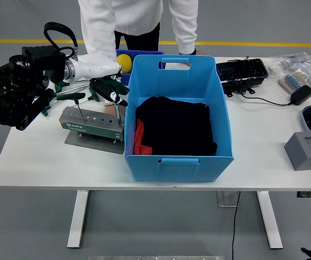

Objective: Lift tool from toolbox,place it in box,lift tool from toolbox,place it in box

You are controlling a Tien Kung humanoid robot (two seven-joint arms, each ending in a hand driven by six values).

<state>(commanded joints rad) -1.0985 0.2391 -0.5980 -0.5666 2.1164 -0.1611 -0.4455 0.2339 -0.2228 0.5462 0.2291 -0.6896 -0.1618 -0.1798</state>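
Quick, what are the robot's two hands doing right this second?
Left hand: closed on a T-handle tool standing in the tool holder.
Right hand: idle, just showing at the bottom right corner of the view.
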